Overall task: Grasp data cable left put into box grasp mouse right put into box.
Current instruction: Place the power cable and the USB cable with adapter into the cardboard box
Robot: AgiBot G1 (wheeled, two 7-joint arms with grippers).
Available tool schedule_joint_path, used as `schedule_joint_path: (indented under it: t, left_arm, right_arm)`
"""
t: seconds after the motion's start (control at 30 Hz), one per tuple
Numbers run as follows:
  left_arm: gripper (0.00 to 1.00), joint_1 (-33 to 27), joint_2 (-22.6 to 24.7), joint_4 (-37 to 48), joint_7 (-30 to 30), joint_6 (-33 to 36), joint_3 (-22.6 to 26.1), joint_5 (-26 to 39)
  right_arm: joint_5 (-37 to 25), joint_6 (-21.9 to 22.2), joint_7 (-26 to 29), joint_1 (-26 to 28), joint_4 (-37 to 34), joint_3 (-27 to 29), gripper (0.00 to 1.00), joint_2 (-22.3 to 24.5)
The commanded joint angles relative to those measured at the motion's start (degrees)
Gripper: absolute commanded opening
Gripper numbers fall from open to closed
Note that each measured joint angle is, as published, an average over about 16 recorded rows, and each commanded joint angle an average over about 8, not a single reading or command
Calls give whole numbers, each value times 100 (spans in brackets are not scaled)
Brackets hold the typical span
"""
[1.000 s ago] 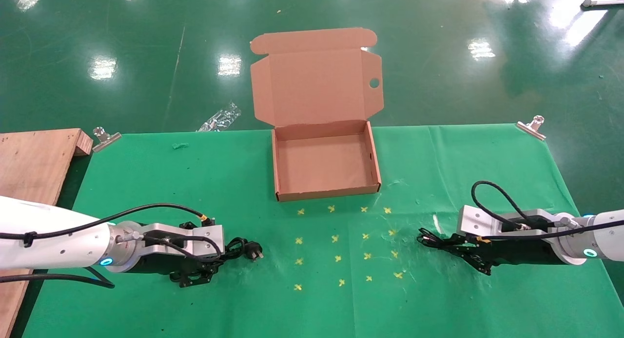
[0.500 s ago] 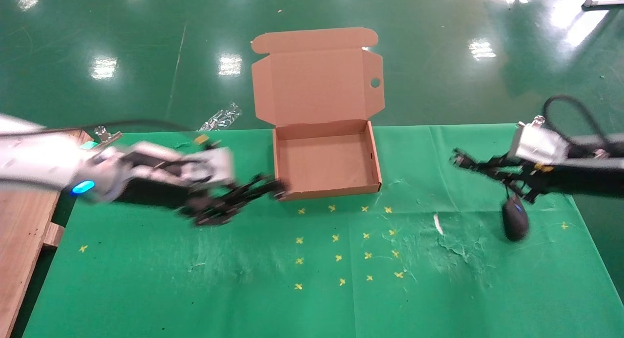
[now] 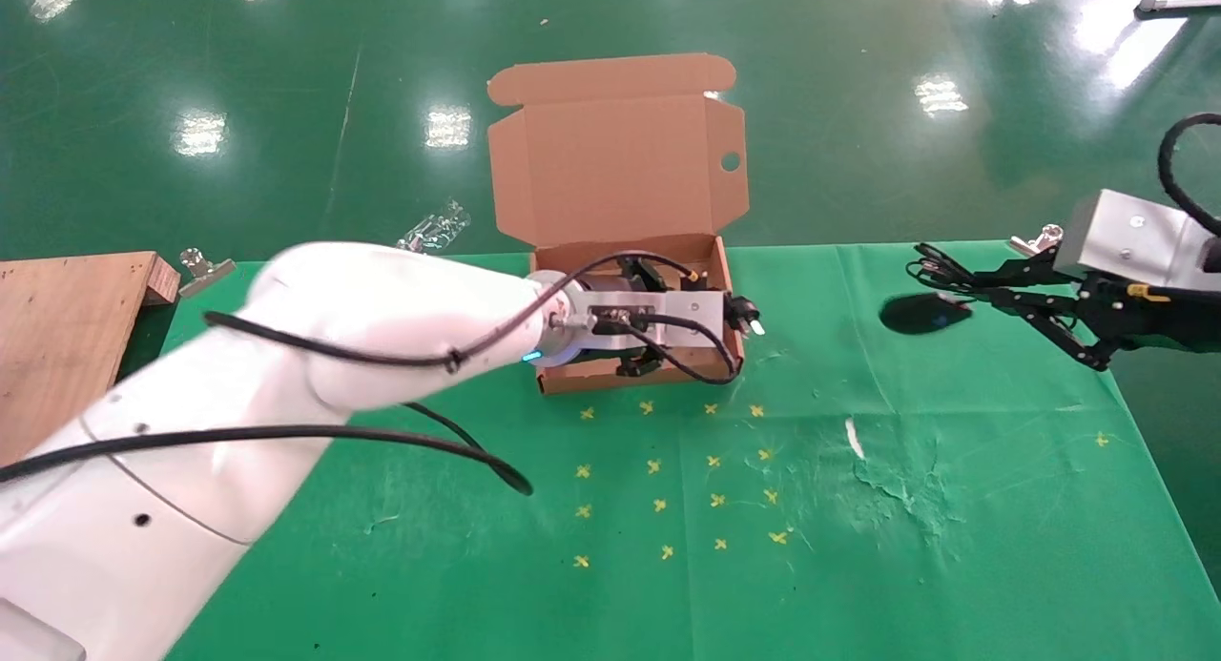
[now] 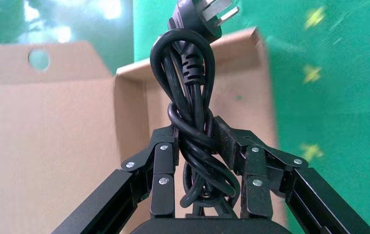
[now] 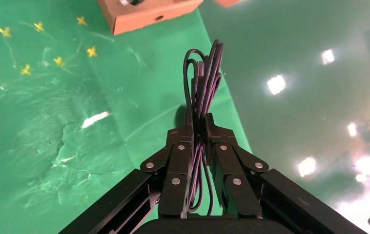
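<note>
1. Overhead, the left claw [image 3: 711,332] hangs above the cardboard box [image 3: 730,294] at the table's [image 3: 382,566] far edge, clamped tight on the power cord [image 4: 193,122].
2. Its plug [image 3: 749,318] pokes past the box's right wall.
3. Near the far right corner, the right claw [image 5: 200,129] pinches the mouse's wire bundle [image 5: 205,73]; the mouse [image 3: 920,313] dangles, visible only from the head camera.

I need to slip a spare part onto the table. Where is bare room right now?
The near cloth, below the yellow crosses, is bare, and so is the stretch right of the box. Crowded: the box, with the left claw holding the power cord, and the far right, where the right claw dangles the mouse.
</note>
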Motion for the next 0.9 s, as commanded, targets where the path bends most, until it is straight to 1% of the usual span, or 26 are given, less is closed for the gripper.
schedule_joint_path:
  t: [0.03,0.1,0.13,0.33,0.53,0.63,0.7,0.77,0.9]
  left_arm:
    - [74,-18,68,125,-171,-393,342,138]
    - [99,-98,64,171,-345,-552,614,84]
    - [100,-140,62,188,-423,-614,739,48]
    - [100,-355,50,273,-762,-888,1334,-161]
    - [100,-534,23,391,-1012,-1101,1718,-369]
    - [100,-675,-66,590,-1160,-1211,1737,-501]
    - [100,-802,-218,778,-1262,-1279,1661,-604]
    - [100,-938,-434,956,-1337,-1336,1554,-695]
    - [100,-1196,-1021,1237,-1456,-1404,1327,-813]
  right_arm:
    - [44,-9,166,-61,247,38,0,118]
    - [99,-13,148,-36,303,73,0,145]
    - [132,-15,124,-17,313,92,0,149]
    - [368,-2,-76,101,306,198,0,86]
    - [510,-35,-269,244,276,214,0,-110]
    - [488,-41,-345,354,240,183,0,-263]
    - [450,-28,-389,432,209,149,0,-399]
    - [402,-13,-434,512,170,102,0,-564]
    - [296,25,-545,617,50,-54,0,-1008]
